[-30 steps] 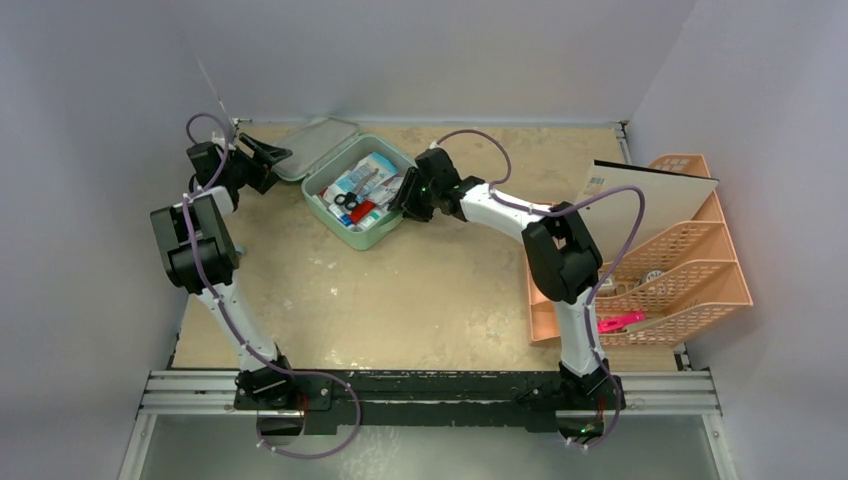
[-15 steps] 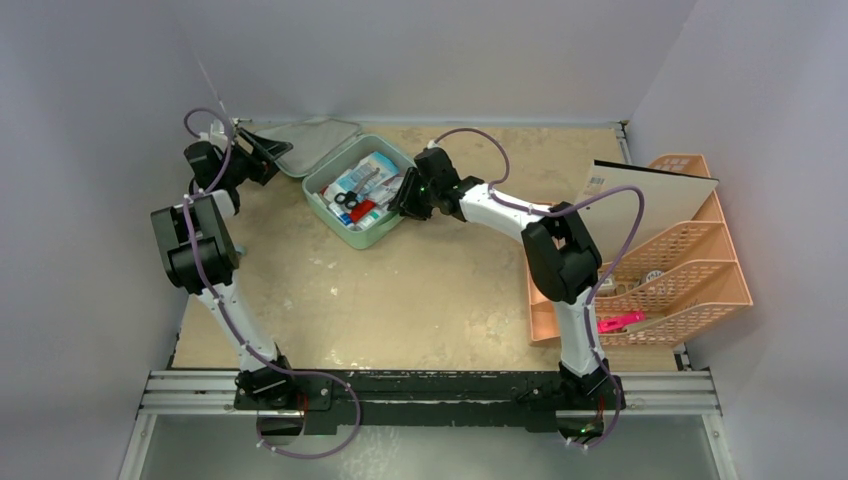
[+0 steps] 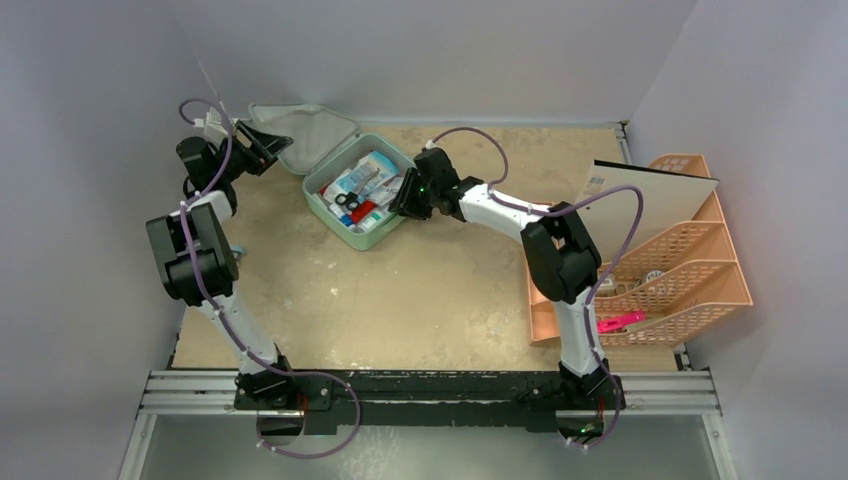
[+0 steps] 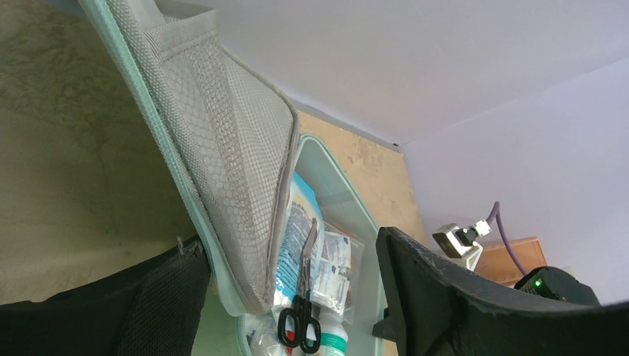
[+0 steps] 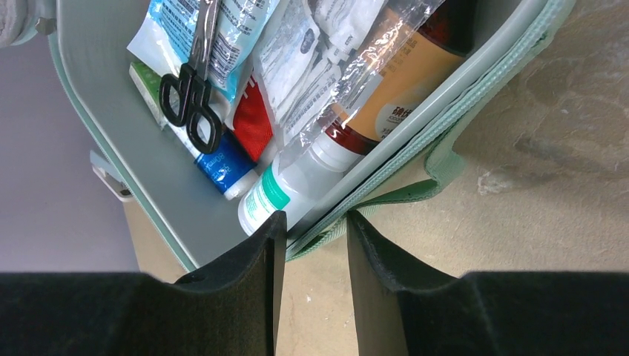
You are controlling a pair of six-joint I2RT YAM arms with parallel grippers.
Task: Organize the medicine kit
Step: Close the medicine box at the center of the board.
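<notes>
**A:** Where is the medicine kit [image 3: 378,234]?

**B:** A little left of the middle of the worktop [image 3: 420,290]. It is open, with its lid [image 3: 310,135] tilted up on the left side.

**A:** And the right fingers [image 5: 237,289]?

**B:** Closed on the kit's right wall. One finger is inside, just beside a white bottle [image 5: 297,185] with a green label band. The other is outside over the worktop, with the wall and its zip strip pinched between them.

**A:** The left fingers [image 4: 460,297]?

**B:** Spread wide, clamping nothing. The mesh-lined lid stands between them, its rim right against one finger. The other is well apart from it, over the tray.

**A:** What's inside?

**B:** Black-handled scissors [image 5: 191,96] lie on top of packets.
</notes>
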